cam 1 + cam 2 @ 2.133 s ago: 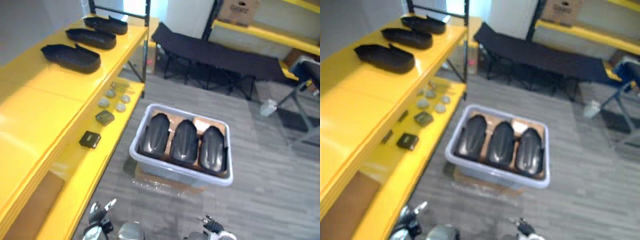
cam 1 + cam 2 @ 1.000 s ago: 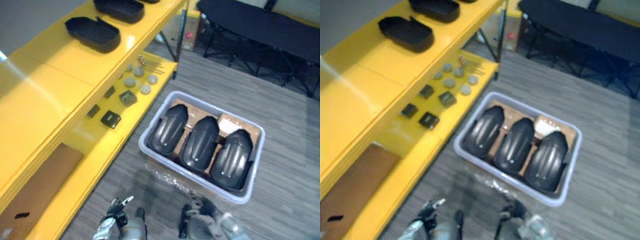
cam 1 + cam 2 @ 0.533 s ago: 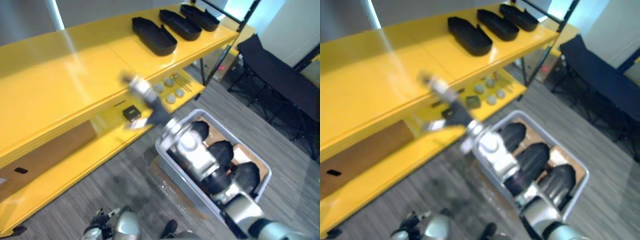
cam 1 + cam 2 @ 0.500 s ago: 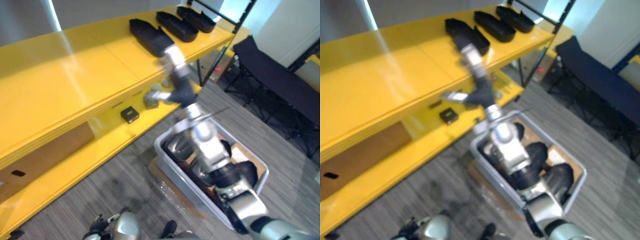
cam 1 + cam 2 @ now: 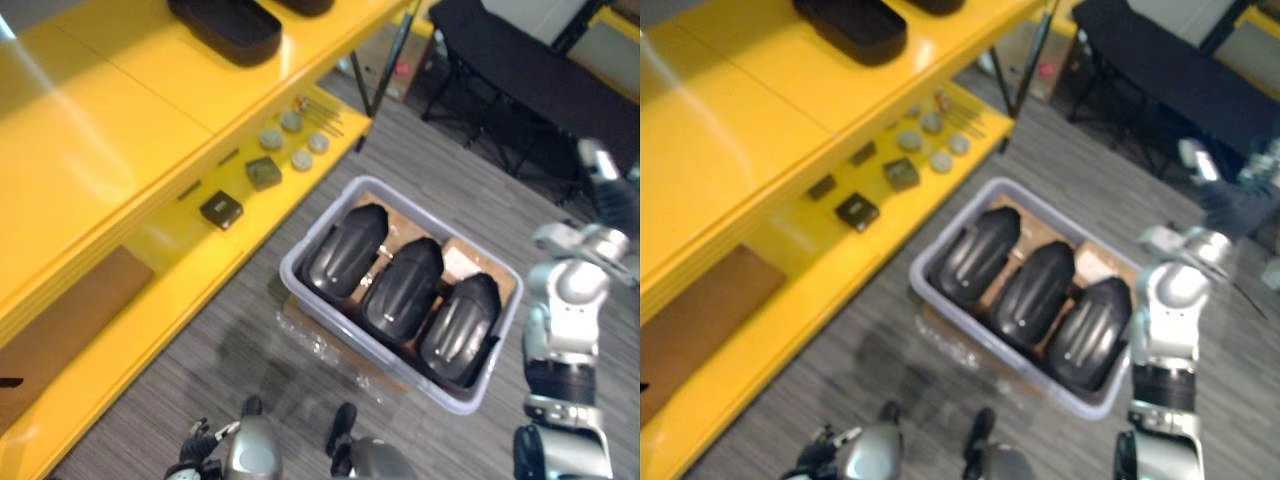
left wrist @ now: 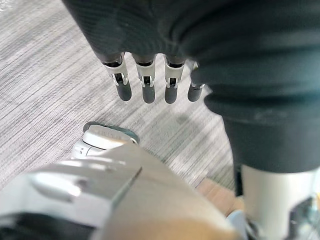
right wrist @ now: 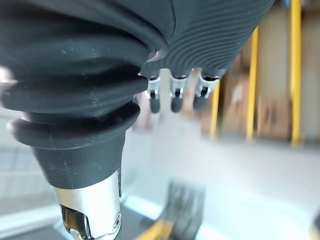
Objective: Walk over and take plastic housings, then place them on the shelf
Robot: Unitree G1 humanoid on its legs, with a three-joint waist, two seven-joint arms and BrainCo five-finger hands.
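Note:
Three black plastic housings lie side by side in a grey bin on the floor beside the yellow shelf. Another black housing rests on the shelf's top board. My right hand is raised to the right of the bin, apart from it, and its fingers are straight and hold nothing. The left hand's fingers hang relaxed over the grey floor, also holding nothing.
The lower shelf board carries a small black box, a dark block and several grey discs. A brown cardboard sheet lies lower down on the left. A black folding cot stands behind the bin.
The camera has tilted down toward the bin. My right arm, which swept across in front of the shelf and bin, now stands raised at the bin's right side. The housings have not moved.

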